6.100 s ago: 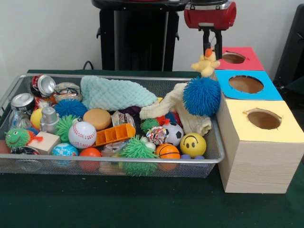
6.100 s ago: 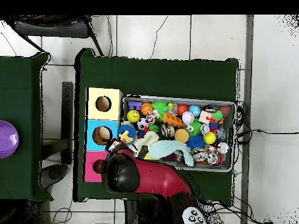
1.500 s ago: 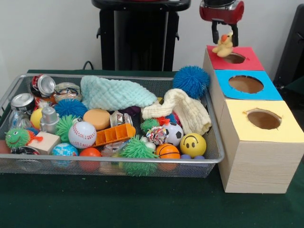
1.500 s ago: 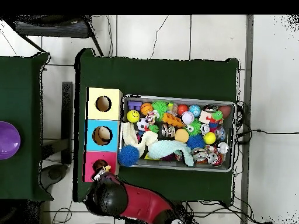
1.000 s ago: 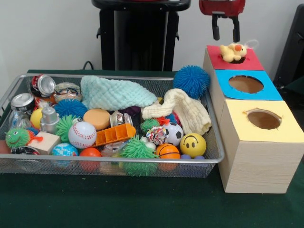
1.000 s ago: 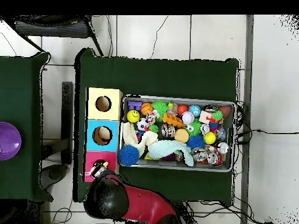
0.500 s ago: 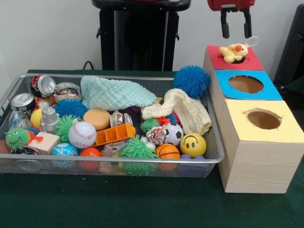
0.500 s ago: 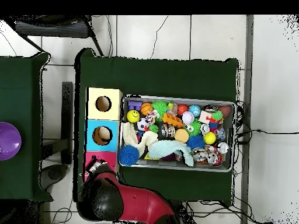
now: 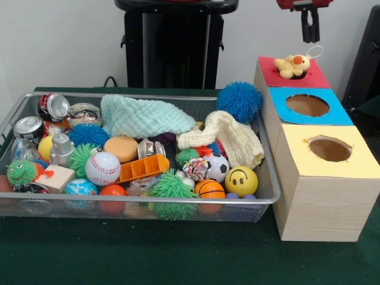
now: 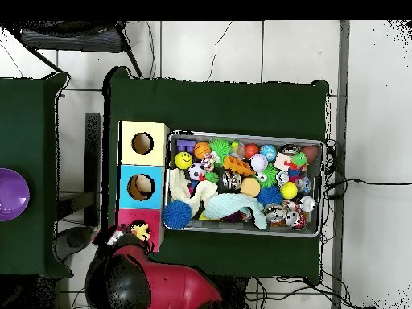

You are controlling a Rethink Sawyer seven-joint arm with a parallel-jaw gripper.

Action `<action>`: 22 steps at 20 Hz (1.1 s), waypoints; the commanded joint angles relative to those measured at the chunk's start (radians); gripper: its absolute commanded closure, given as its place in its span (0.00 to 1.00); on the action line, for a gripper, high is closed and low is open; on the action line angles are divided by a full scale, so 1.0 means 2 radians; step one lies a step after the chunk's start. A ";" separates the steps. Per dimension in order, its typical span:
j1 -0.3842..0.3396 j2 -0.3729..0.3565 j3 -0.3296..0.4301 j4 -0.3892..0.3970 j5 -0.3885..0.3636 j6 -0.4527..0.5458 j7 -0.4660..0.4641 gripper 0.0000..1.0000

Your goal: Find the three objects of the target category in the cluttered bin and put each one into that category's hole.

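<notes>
The bin [image 9: 261, 178], a wire mesh tray heaped with balls, cans and cloths, covers about a third of the green table [image 9: 148, 255], and the three-hole box [image 9: 320, 208] stands against its end. On the red section [image 9: 314, 77], at the box's far end, the little yellow duck toy [image 9: 292, 65] lies slumped across the hole's rim, not down inside it. Above it the gripper [image 9: 309, 27] hangs empty, clear of the toy, with its fingers looking close together. I reckon the risk is plain: the duck may stay perched on the edge, so the drop never counts, or a nudge tips it off the box.
</notes>
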 commanded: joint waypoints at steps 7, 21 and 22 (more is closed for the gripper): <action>0.056 0.056 -0.083 -0.008 0.034 0.015 0.107 1.00; 0.108 0.117 -0.156 -0.050 0.035 -0.022 0.098 1.00; 0.112 0.119 -0.154 -0.048 0.037 -0.026 0.103 1.00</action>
